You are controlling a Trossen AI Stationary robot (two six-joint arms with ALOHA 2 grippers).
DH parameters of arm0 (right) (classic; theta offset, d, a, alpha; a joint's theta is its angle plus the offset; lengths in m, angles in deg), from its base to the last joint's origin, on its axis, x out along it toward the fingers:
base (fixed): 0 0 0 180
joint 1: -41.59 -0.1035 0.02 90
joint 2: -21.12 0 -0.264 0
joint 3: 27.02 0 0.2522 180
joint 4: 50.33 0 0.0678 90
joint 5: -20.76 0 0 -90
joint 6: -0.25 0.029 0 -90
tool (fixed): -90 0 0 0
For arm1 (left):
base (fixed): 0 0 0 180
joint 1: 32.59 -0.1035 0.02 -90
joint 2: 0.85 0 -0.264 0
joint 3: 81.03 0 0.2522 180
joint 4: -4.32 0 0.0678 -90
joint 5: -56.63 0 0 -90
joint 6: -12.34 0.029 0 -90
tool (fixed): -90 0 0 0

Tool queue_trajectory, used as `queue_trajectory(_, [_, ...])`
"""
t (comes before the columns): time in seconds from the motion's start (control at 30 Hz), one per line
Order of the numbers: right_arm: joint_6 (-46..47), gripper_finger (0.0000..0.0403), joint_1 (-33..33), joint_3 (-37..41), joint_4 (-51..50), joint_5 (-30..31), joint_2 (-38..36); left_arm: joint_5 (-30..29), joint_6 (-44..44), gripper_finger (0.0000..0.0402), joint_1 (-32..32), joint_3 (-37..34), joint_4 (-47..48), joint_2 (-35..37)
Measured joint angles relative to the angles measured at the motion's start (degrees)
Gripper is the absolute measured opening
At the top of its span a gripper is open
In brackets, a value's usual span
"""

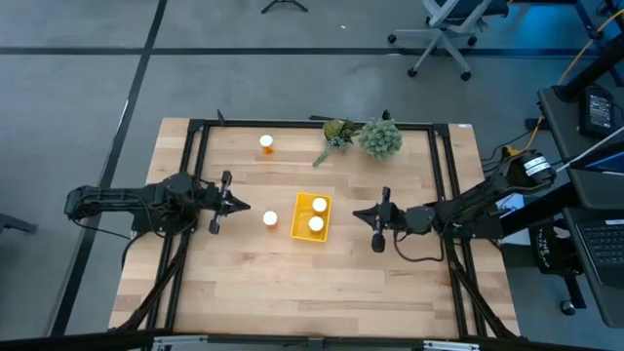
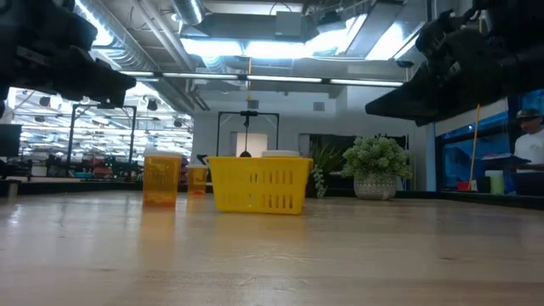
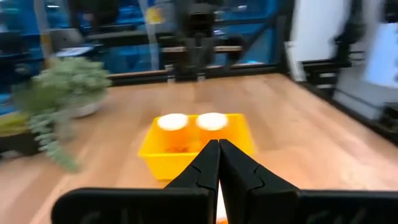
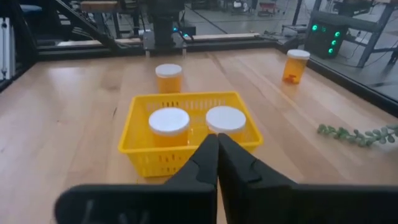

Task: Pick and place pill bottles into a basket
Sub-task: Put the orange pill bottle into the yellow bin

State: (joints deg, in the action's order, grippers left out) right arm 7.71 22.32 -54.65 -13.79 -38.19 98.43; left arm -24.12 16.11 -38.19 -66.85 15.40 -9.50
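The yellow basket (image 1: pixel 310 217) stands mid-table with two white-capped orange pill bottles upright in it (image 4: pixel 168 120) (image 4: pixel 225 118). A third bottle (image 1: pixel 270 218) stands on the table just left of the basket. Another bottle (image 1: pixel 266 143) stands near the far edge. My left gripper (image 1: pixel 242 207) is shut, above the table left of the third bottle, pointing level toward the basket (image 3: pixel 199 146). My right gripper (image 1: pixel 356 214) is shut, right of the basket, pointing at it from slightly above (image 4: pixel 217 138). Neither holds anything.
A bushy potted plant (image 1: pixel 380 137) and a second one with a trailing stem sit at the far edge, right of centre. Black frame rails (image 1: pixel 200 156) run along the table's left, right and far sides. Bare wood stretches across the near half (image 1: pixel 312 292).
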Motion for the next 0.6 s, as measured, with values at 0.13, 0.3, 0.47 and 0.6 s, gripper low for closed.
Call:
queue_trajectory(0.13, [0.8,0.0017,0.0,0.0,0.1,1.0,0.7,-11.7,-0.3,0.0003,0.0,0.0,0.0,-0.4])
queue_trajectory(0.3, [1.4,0.002,0.1,0.0,0.0,2.3,1.8,-23.3,-4.9,0.0008,0.0,0.0,0.0,-0.4])
queue_trajectory(0.47, [2.7,0.002,1.4,0.0,0.0,2.3,2.3,-25.2,-9.9,0.0033,0.0,0.0,-0.2,-0.4])
queue_trajectory(0.6, [3.0,0.002,2.3,0.0,0.0,2.4,2.3,-25.2,-10.6,0.007,0.0,0.0,-0.2,-0.8])
